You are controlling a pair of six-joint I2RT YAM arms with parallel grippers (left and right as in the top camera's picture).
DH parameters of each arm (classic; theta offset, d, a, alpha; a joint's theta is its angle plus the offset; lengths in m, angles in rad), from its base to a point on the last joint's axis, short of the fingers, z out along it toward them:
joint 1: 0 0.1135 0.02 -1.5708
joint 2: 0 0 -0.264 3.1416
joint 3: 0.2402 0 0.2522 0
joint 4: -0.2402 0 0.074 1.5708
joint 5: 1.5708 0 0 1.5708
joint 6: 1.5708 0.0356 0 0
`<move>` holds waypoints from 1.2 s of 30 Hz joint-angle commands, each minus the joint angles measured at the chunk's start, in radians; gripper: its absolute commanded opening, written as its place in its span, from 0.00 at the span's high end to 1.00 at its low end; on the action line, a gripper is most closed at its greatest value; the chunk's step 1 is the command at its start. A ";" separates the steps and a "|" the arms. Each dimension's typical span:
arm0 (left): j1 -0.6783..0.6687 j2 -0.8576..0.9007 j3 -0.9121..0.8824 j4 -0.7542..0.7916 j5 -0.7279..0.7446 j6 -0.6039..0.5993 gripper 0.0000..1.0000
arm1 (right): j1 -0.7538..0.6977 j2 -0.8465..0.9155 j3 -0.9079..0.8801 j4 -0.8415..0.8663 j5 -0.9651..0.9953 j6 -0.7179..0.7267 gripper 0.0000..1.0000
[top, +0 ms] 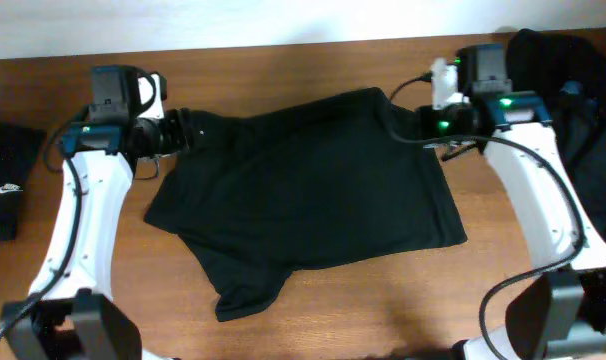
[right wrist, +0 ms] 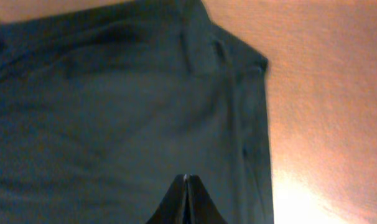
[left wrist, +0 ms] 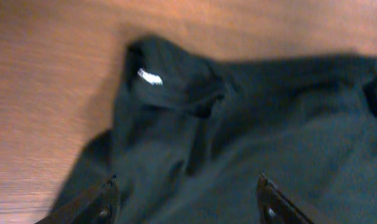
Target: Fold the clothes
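We see a black shirt (top: 313,190) lying spread in the middle of the tabletop (top: 403,300). Our left tool (left wrist: 188,196) hangs spread over its collar end, near a white tag (left wrist: 150,77), gripping nothing. Our right tool (right wrist: 186,193) is pressed together over the shirt's far right corner; we cannot tell whether it pinches cloth. Another black garment (top: 3,185) lies at the left edge.

One wooden table (top: 313,320) and two claws of mine: one left gripper (top: 186,129) and one right gripper (top: 411,124). Black clothing makes three items: one T-shirt (top: 313,190), one folded garment (top: 3,185) bearing one white logo, and one heap (top: 573,75) whose pieces I cannot count.
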 commanded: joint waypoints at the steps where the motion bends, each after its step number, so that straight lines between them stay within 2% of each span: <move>1: -0.021 0.055 0.006 -0.040 0.183 0.071 0.33 | 0.034 0.052 0.011 0.014 0.025 -0.069 0.96; 3: -0.047 0.063 0.006 -0.080 0.203 0.089 0.34 | 0.034 0.064 0.011 0.015 0.033 -0.069 0.96; 7: -0.105 0.066 0.006 -0.094 0.023 0.074 0.34 | 0.026 0.065 0.011 0.048 0.026 -0.057 0.96; 9: -0.124 0.077 0.006 -0.053 -0.027 0.060 0.34 | 0.027 0.076 0.011 0.075 0.024 -0.057 0.96; 13: -0.134 0.111 0.006 0.046 -0.026 0.058 0.35 | 0.040 0.097 0.011 0.140 0.021 -0.057 0.96; 14: -0.134 0.120 0.006 0.073 -0.026 0.047 0.35 | 0.043 0.100 0.011 0.166 0.021 -0.057 0.82; 15: -0.134 0.131 0.006 0.095 -0.026 0.035 0.35 | 0.046 0.100 0.011 0.189 0.021 -0.057 0.52; 16: -0.134 0.140 0.006 0.115 -0.023 0.025 0.35 | 0.047 0.100 0.011 0.211 0.021 -0.057 0.38; 18: -0.135 0.156 0.006 0.148 -0.005 0.019 0.34 | 0.046 0.100 0.011 0.241 0.021 -0.057 0.31; 26: -0.183 0.187 0.006 0.224 0.007 -0.008 0.33 | 0.046 0.130 0.009 0.235 0.021 -0.057 0.28; 32: -0.233 0.233 0.006 0.282 -0.010 -0.051 0.34 | 0.048 0.169 0.009 0.151 0.016 -0.057 0.28; 33: -0.241 0.244 0.006 0.291 -0.024 -0.032 0.35 | 0.048 0.173 0.009 0.124 0.011 -0.057 0.28; 36: -0.268 0.275 0.006 0.312 -0.089 0.143 0.39 | 0.048 0.173 0.009 0.042 -0.040 -0.056 0.28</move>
